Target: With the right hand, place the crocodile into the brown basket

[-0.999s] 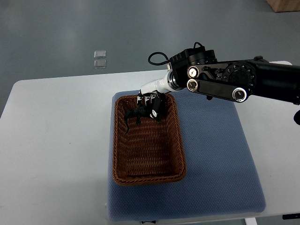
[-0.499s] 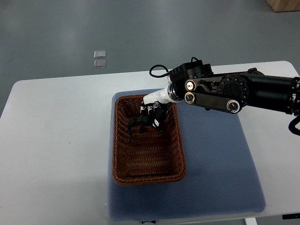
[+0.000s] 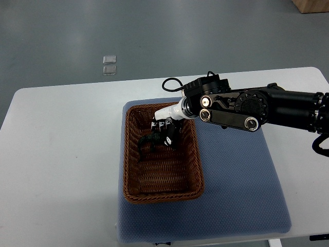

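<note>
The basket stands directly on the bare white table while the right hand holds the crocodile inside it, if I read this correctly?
Not quite. In the top view the basket stands on a blue mat that covers that part of the white table, not on the bare tabletop. The rest holds: the right hand holds the crocodile inside it.

Blue mat (image 3: 241,180) on white table (image 3: 61,144) — 2 sm. clear squares (image 3: 109,65) on floor (image 3: 51,31) beyond.

The white, round-cornered tabletop (image 3: 61,144) carried a blue-grey padded mat (image 3: 236,180), laid right of its middle and reaching the near edge. A brown wicker basket (image 3: 125,154) stood on the mat's left part.
</note>
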{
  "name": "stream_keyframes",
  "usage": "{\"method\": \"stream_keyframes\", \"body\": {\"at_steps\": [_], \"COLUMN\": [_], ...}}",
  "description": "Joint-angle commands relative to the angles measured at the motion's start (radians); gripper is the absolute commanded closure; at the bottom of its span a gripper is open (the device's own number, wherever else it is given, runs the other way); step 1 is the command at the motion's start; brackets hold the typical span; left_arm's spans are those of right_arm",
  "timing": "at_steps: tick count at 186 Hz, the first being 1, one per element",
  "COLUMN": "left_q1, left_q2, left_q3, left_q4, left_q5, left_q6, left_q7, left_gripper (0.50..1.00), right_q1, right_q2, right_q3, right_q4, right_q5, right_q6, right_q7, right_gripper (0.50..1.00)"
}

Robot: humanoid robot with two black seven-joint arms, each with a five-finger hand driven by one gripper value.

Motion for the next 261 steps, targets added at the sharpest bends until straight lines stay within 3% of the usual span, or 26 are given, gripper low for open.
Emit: {"method": "stream_keyframes", "body": {"at_steps": [1, 28, 64, 108, 151, 182, 212, 261], "left_q1": [0.0, 0.0, 0.0, 0.0, 0.0, 0.0, 0.0, 0.0], "left_q2": [0.0, 0.0, 0.0, 0.0, 0.0, 0.0, 0.0, 0.0], "left_q3": [0.0, 0.0, 0.0, 0.0, 0.0, 0.002, 0.002, 0.0], "left_q4": [0.0, 0.0, -0.006, -0.008, -0.006, -0.002, 0.0, 0.003], "left_q5": [0.0, 0.0, 0.0, 0.0, 0.0, 0.0, 0.0, 0.0], "left_q6": [0.0, 0.0, 0.0, 0.0, 0.0, 0.0, 0.0, 0.002], "left_q7": [0.0, 0.0, 0.0, 0.0, 0.0, 0.0, 0.0, 0.0], "left_gripper": [0.5, 0.5, 0.5, 0.5, 0.5, 0.5, 0.5, 0.5], "right_q1": [-0.005, -0.003, 0.04, 0.035, -0.166, -0.344, -0.486, -0.514], "right_q2": [-0.001, -0.009, -0.06, -0.155, -0.189, -0.167, -0.121, -0.021], "right_q3": [0.002, 0.009, 0.04, 0.321, 0.693, 0.939, 1.112, 1.356], "right_q4": [0.0, 0.002, 0.003, 0.003, -0.004, -0.012, -0.057, -0.327], "right_q5": [0.0, 0.006, 0.023, 0.034, 0.077, 0.253, 0.408, 0.687], "right_q6": [0.002, 0.006, 0.009, 0.008, -0.037, -0.12, -0.161, -0.161], "right_q7": [0.0, 0.0, 0.003, 0.01, 0.013, 0.016, 0.114, 0.221], "right_gripper": [0.703, 0.605, 0.599, 0.599, 0.599, 0.599, 0.597, 0.595]}}
